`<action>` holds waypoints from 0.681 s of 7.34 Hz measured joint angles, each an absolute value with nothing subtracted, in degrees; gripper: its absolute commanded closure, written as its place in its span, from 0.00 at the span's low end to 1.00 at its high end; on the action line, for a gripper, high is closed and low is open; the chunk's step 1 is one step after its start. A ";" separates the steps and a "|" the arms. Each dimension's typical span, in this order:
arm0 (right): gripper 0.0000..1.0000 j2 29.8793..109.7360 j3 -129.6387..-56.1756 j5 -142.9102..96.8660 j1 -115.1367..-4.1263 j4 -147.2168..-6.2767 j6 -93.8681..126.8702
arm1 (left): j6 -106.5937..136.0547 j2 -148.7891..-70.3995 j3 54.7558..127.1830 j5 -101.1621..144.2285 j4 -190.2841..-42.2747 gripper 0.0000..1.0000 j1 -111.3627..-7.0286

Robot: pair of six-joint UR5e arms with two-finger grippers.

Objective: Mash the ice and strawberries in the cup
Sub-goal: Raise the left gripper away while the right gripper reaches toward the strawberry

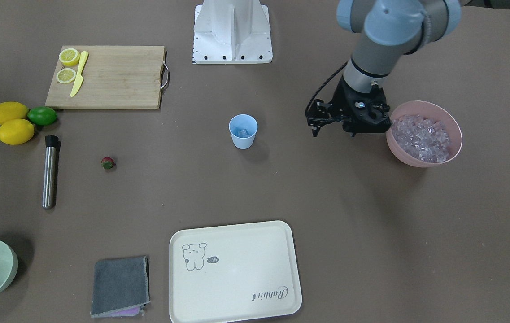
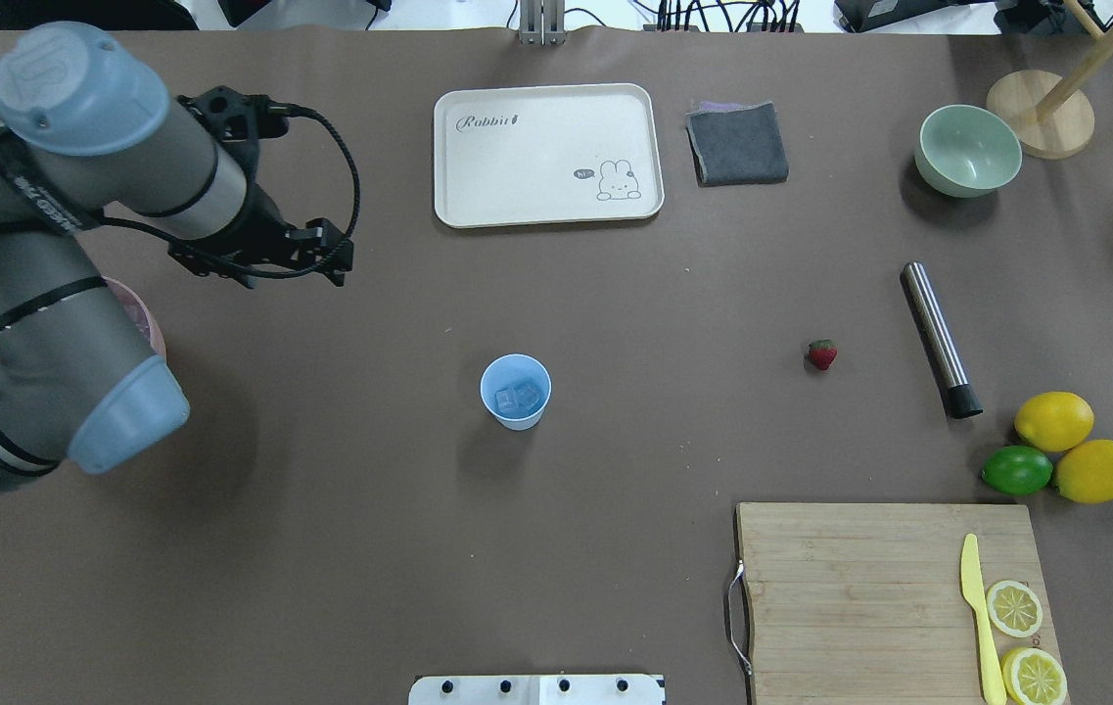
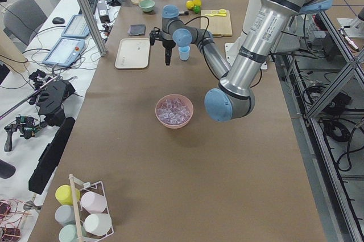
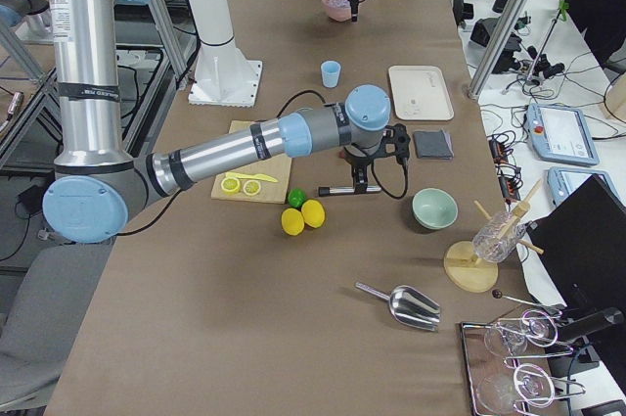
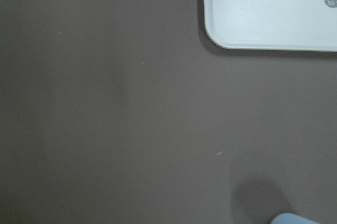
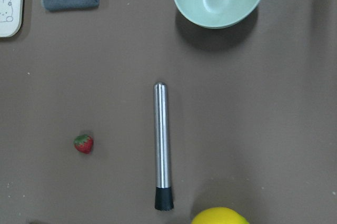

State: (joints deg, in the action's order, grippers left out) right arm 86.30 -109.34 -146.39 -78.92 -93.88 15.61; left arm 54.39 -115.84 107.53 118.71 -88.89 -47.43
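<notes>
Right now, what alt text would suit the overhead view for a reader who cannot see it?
A light blue cup holding a few ice cubes stands mid-table. The robot's left arm enters from the left, its claw hanging above the table; a strawberry, a steel muddler, lemons and a lime lie to the right.

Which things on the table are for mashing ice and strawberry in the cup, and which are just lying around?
For the job: light blue cup, ice cubes in the pink bowl, strawberry, probably the steel muddler.

Just lying about: whole lemons, lime, cutting board, lemon halves, yellow knife, cream tray, grey cloth, pale green bowl.
</notes>
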 measured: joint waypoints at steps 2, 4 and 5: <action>0.01 79.38 -108.51 -140.71 -70.40 -93.79 23.16 | 41.61 -109.38 107.42 123.05 -89.02 0.03 -54.82; 0.04 74.83 -107.11 -133.38 -61.35 -91.81 30.84 | 33.66 -105.17 106.94 124.76 -89.07 0.03 -61.28; 0.09 74.16 -104.39 -130.49 -57.44 -86.73 34.93 | 31.80 -104.55 106.54 124.98 -88.48 0.03 -63.67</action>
